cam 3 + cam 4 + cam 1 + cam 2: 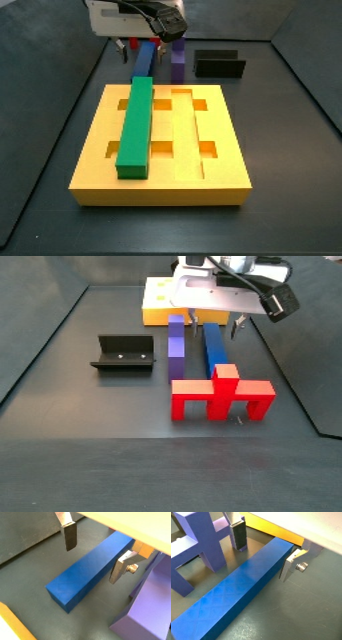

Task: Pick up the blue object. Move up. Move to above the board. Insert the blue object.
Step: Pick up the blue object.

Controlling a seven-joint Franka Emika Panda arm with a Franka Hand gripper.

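Currently the gripper (261,551) straddles the blue object (238,594) with fingers apart, not clamped. Purple piece (177,346) lies beside it, red piece (221,396) at its end, board (214,150) beyond, on dark floor (80,406).

A robot test cell in a lab, not a home or shop

A dark grey floor with raised dark walls encloses the workspace; the gripper (229,318) hangs low over the blue object (214,351) under a white camera mount; the fixture (126,353) stands bolted on its base plate; plain coloured blocks, the yellow board (94,152), a green bar (138,127), a purple piece (177,349), a red piece (221,396), serve as test pieces.
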